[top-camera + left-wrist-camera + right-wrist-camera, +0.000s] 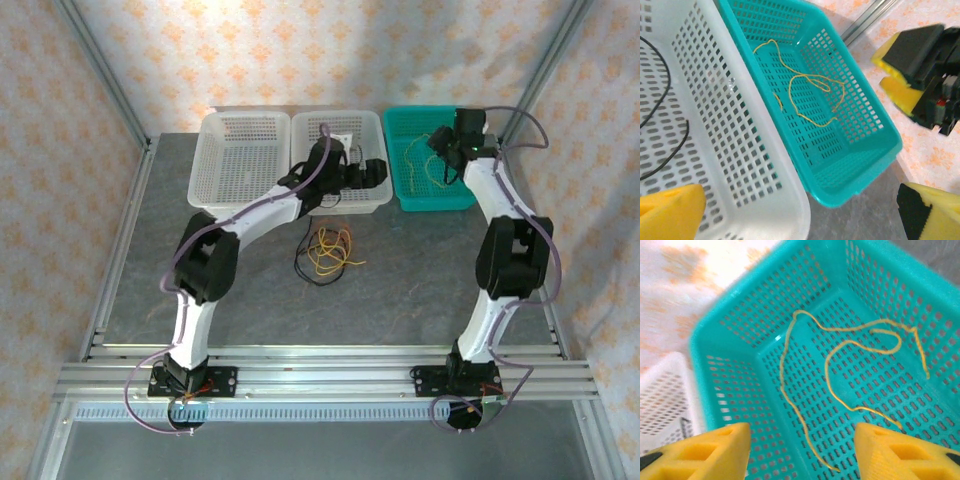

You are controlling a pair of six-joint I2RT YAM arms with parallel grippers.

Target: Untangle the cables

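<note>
Right claw (800, 442) spread above yellow cable (782, 365), teal basket (805, 285).

**Containers and Work Surface**

Teal basket (740, 335): directly below the right tool (800, 455). White basket (360, 203): below the left tool (368, 172), just beside the teal one. Second white basket (240, 150): left of the left tool. All stand on the grey table (420, 270).

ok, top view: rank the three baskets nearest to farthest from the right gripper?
1. Teal basket: far right of the row, directly under the right gripper.
2. Middle white basket: next one to the left, touching the teal one.
3. Left white basket: far left end of the row.
</note>
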